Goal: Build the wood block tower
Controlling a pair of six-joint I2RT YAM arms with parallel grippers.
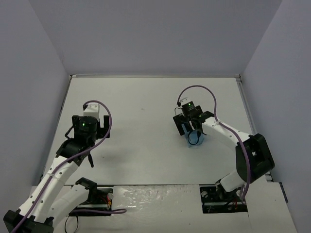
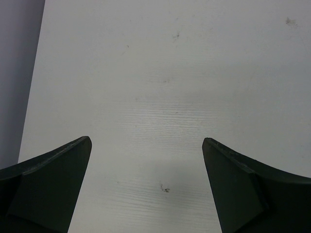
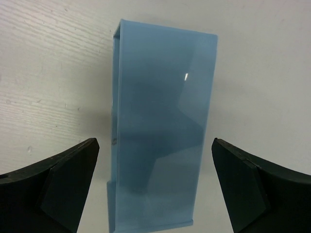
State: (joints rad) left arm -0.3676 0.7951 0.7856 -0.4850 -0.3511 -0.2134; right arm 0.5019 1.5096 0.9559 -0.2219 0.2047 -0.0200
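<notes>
My right end effector [image 3: 154, 145] hangs over the blue box [image 3: 165, 121] with its two dark fingers spread wide. The box sits between them with bare counter [image 3: 53, 73] showing on either side, so I am clamped on nothing. I judge that straddling stance suits either gripping the box across its narrow width or backing away from it. My left end effector [image 2: 146, 143] is just as wide apart and holds nothing, parked over bare counter well away from the box, probably to keep clear of the other arm. The wood block tower is nowhere to be seen in any view: no tan, yellow or red pieces lie on the surface, so the building looks not yet begun. The blocks may be inside the box, though I cannot see into it. The box is a smooth, glossy, light-blue rectangle with thin walls, crisp corners and a raised lip along one long edge. Its sheen suggests it could slip under my pads. The counter is matte white with a faint wood-like grain and a few small specks.
</notes>
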